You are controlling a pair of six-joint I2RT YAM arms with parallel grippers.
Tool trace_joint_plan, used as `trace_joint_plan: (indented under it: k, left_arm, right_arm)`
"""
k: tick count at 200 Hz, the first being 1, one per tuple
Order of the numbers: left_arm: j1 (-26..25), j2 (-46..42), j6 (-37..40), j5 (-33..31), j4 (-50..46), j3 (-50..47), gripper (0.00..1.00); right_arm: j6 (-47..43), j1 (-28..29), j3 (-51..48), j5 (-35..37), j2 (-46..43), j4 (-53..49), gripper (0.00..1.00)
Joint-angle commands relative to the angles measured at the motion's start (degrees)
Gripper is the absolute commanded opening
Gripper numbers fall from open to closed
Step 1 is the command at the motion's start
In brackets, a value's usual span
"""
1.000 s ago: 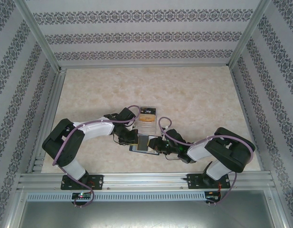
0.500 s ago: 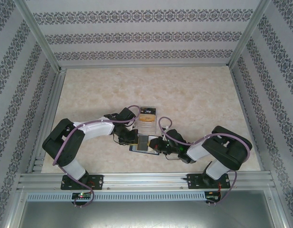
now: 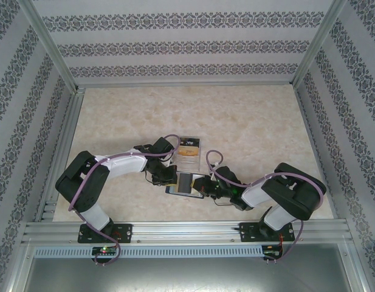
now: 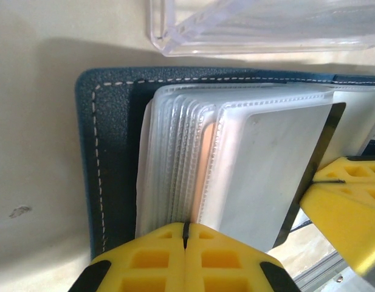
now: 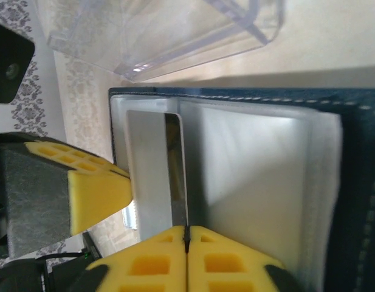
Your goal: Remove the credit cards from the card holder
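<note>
- The table [image 3: 248, 128] is seen from the top view as a pale marbled surface, enclosed by patterned walls.
- The left arm [image 3: 114, 167] and right arm [image 3: 278, 188] are both reached inward, so that they meet at the near centre of the table.
- A clear stand [image 3: 189, 152] is placed just beyond the meeting point, close beside the card holder.
- The card holder [image 4: 111, 158] is laid open and flat on the table between the two grippers. Its navy cover with pale stitching is visible around the edges.
- A fanned stack of plastic sleeves [image 4: 175, 158] is carried inside the holder and covers most of its inner face.
- One credit card [image 5: 152, 176], grey-faced with a dark stripe, is seen on top of the sleeve stack, at the middle of the holder, between the two grippers.
- The left gripper [image 4: 186, 230] is fully closed, its yellow fingertips pressed together at the edge of the sleeve stack. Whether a sleeve is caught between them cannot be told.
- The right gripper [image 5: 187, 232] is closed to a thin seam. The card's edge runs into that seam, so the card appears to be pinched there.
</note>
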Motion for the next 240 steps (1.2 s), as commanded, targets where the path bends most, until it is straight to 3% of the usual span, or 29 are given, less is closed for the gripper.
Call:
trace_joint_plan:
  k: [1,59,105,209,220,240]
  left_arm:
    - [-0.88,3.66,0.97,-6.42,-5.2,-1.75,0.0]
    - [-0.88,3.66,1.17,-6.32,-5.32,-1.71,0.0]
    - [-0.82,3.66,0.91,-6.36,-5.2,-2.01,0.0]
    - [-0.88,4.2,1.0,-6.73,-5.55,-2.04,0.0]
    - [-0.88,4.19,0.99,-6.67,-5.48,-1.93,0.0]
    - [-0.88,4.1,1.08,-6.66,-5.49,-1.9,0.0]
  right_arm:
    - [-1.12,-0.62,0.59,-0.26,1.69,-2.66,0.19]
    - [-0.92,-0.6,1.99,-0.83,4.99,-0.98,0.21]
    - [-0.57,-0.76,0.54,-0.07,3.92,-1.0,0.0]
    - [-1.26,-1.63,-2.39,0.75,-1.05,-4.06,0.0]
    - [-1.53,-1.6,-1.78,0.52,-0.67,-4.33,0.17]
    - [-1.83,-1.57,-0.5,-0.04,0.76,-4.17,0.28]
